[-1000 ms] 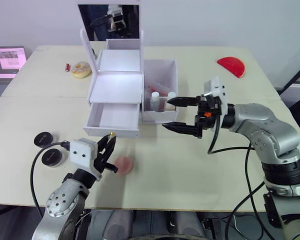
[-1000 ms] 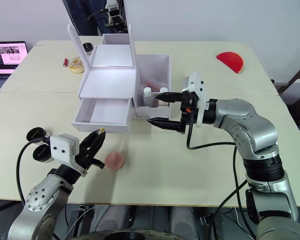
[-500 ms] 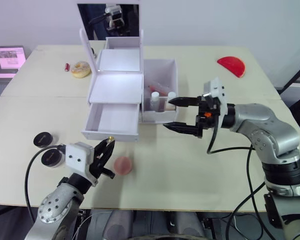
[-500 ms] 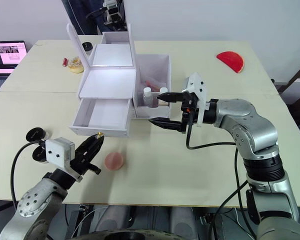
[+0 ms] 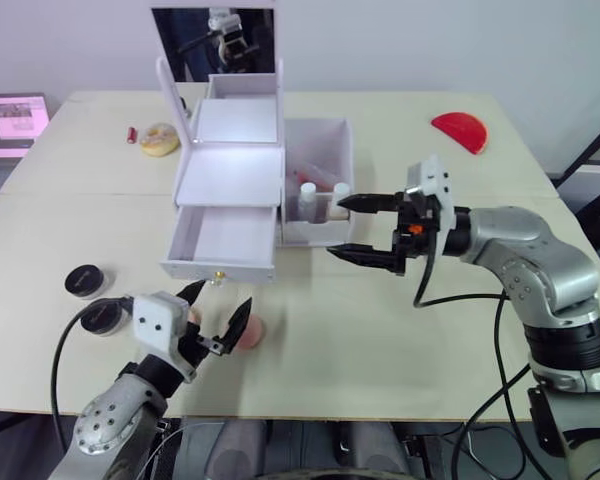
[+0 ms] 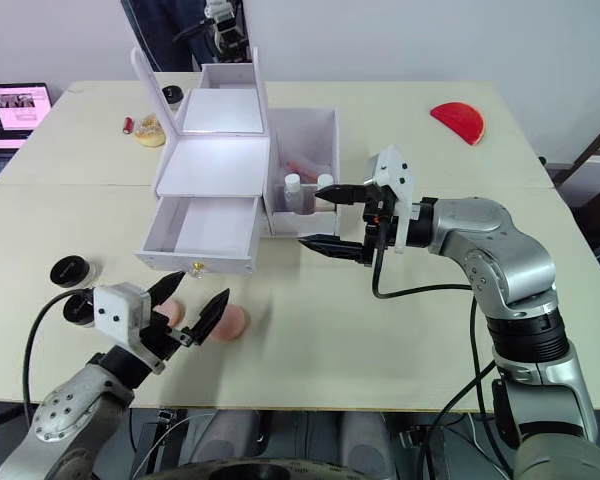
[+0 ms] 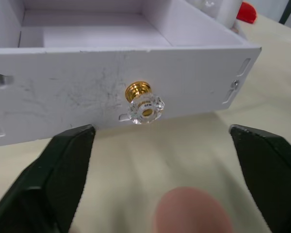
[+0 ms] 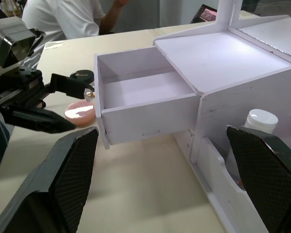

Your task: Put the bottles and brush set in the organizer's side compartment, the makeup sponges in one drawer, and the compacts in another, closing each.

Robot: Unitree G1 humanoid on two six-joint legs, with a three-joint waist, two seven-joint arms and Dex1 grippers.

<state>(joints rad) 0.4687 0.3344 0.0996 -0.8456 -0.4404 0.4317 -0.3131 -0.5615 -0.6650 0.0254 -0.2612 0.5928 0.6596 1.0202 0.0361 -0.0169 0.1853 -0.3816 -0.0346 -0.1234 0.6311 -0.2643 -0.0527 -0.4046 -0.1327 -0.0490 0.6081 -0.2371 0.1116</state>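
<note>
no writing can be read on any of the things. at the far left of the table lie two black round compacts, flat, one nearer than the other, close to the left edge. just right of them the left gripper hangs low over the near part of the table with its fingers spread wide, a pink makeup sponge lying flat on the table at its right fingertip; in the left wrist view a pink rounded shape shows between the fingers, before the drawer front. just beyond stands the white organizer, its lower drawer pulled out towards the near edge, long side running left to right, with a small gold and clear knob facing the gripper. its lid with a mirror stands upright at the far side. left of the organizer, far back, lie a pale round donut and a small red thing. the side compartment on the organizer's right holds white-capped bottles standing upright. right of it the right gripper hovers with fingers wide apart, pointing left at the compartment, holding nothing. a red half-round piece lies far right. open table spreads in the near middle and right.
</note>
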